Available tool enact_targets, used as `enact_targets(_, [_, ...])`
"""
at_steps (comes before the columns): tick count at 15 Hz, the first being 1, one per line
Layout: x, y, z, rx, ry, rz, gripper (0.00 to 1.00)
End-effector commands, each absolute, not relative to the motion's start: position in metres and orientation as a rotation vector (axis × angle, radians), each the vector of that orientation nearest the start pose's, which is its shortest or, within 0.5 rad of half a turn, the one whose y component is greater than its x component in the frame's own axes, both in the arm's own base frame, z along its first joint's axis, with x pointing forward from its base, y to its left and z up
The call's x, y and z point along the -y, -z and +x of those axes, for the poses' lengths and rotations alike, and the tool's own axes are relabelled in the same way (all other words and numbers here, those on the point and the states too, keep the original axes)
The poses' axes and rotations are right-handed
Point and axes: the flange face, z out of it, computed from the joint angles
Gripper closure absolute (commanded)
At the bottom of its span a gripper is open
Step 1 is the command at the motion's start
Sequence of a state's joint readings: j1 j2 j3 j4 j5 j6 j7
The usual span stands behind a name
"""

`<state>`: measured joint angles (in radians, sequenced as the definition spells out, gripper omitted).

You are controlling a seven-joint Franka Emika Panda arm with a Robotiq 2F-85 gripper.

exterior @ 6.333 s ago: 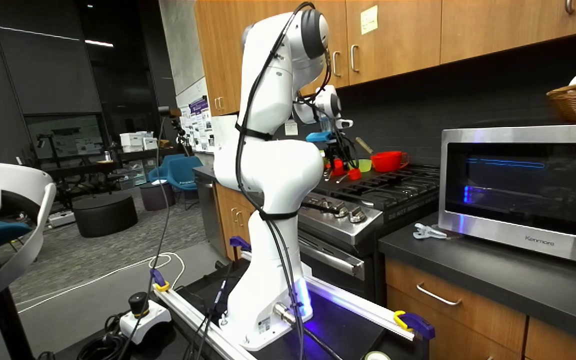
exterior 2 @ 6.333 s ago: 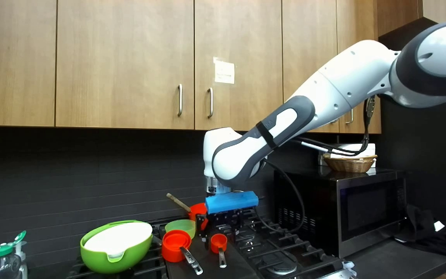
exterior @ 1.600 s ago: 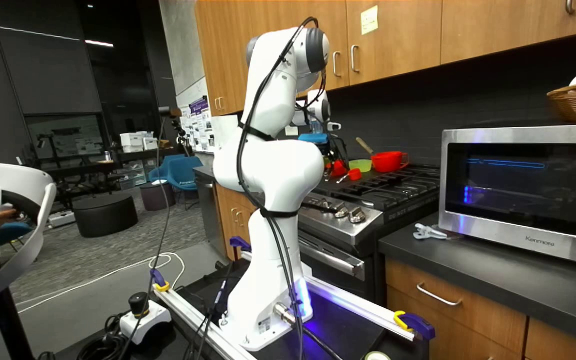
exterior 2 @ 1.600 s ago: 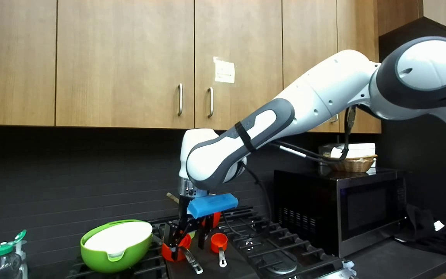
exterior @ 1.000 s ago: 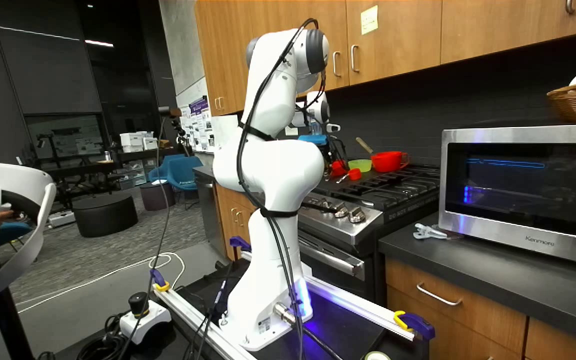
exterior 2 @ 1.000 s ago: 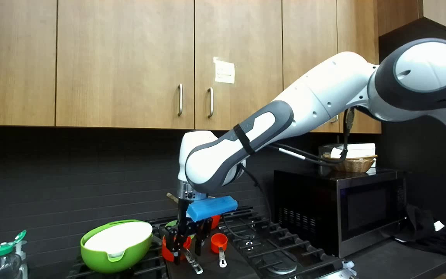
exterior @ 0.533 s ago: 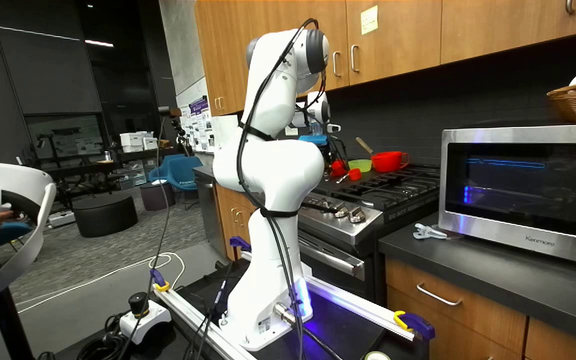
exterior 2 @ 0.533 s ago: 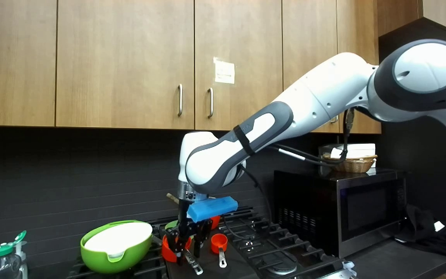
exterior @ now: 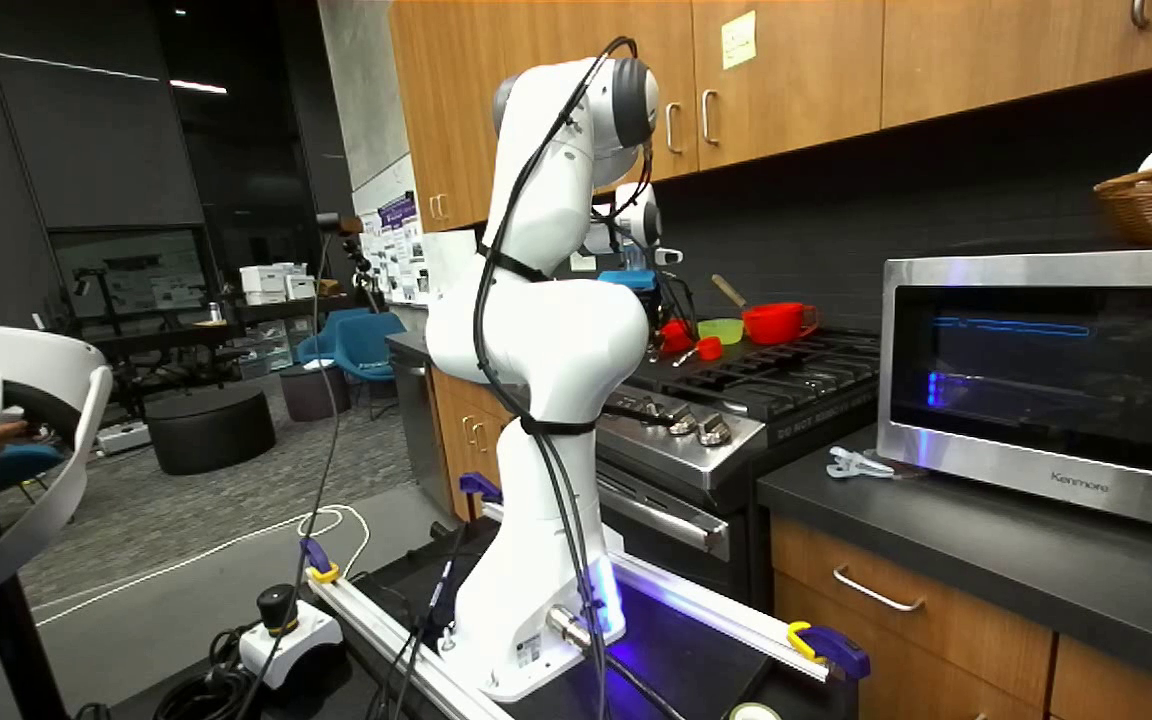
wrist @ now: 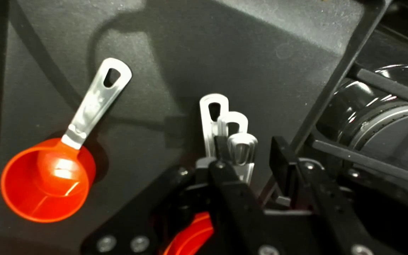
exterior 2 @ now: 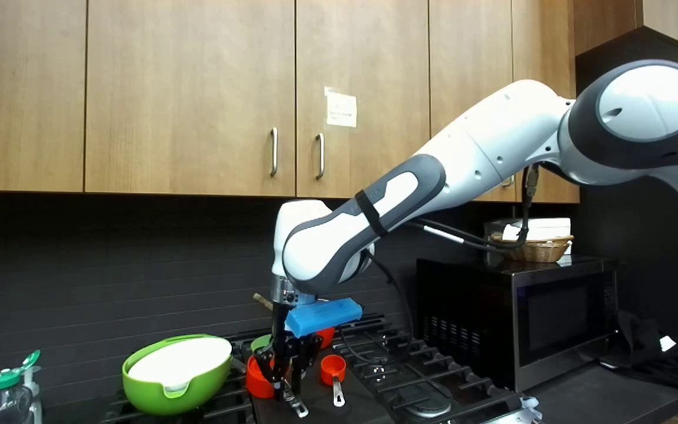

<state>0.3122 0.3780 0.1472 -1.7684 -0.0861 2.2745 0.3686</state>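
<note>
"Presently, how does the gripper (wrist: 249, 142) stand?"

"Narrow, yet not closed. You have a gap between the fingertips (wrist: 280, 152), and no grip is evident."

"And the nested red cups (exterior 2: 258, 381)?"

"You find them beneath the gripper, their stacked silver handles (wrist: 222, 126) running out over the dark plate (wrist: 147, 53). Two handle ends show in line with the gap, close by one fingertip; the longest shows on that fingertip's outer side."

"How is the step best done?"

"Judged from here, your step is a grasp on the handles. Shift so that all three ends fall between the fingertips, tighten slowly, and check that the stack does not twist. Keep clear of the loose red cup (wrist: 48, 180), which lies apart."

"What escapes inspection?"

"Whether the near fingertip touches metal, you cannot tell. In the wrist view the gripper covers all but a sliver of the cups. In an exterior view the light green bowl (exterior 2: 261, 341) sits partly hidden behind the gripper. In an exterior view the white arm (exterior: 536, 330) blocks much of the gripper, and its fingertips cannot be made out."
</note>
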Motion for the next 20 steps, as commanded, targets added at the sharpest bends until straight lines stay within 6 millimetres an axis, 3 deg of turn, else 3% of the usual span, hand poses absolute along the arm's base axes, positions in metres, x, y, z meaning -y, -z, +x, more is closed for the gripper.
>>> enact_targets(1, [-0.280, -0.367, 0.598, 0.189, 0.212, -3.093, 0.69])
enact_targets(6, [-0.277, -0.377, 0.598, 0.172, 0.229, -3.072, 0.80])
enact_targets(7, [-0.276, -0.381, 0.598, 0.167, 0.240, -3.064, 0.86])
enact_targets(10, [-0.273, -0.394, 0.598, 0.153, 0.288, -3.042, 0.87])
enact_targets(14, [-0.271, -0.403, 0.598, 0.144, 0.317, -3.027, 0.98])
enact_targets(15, [-0.271, -0.403, 0.597, 0.145, 0.313, -3.026, 0.74])
enact_targets(17, [-0.274, -0.401, 0.593, 0.159, 0.296, -3.018, 0.70])
enact_targets(20, [-0.283, -0.394, 0.586, 0.191, 0.264, -3.025, 0.54])
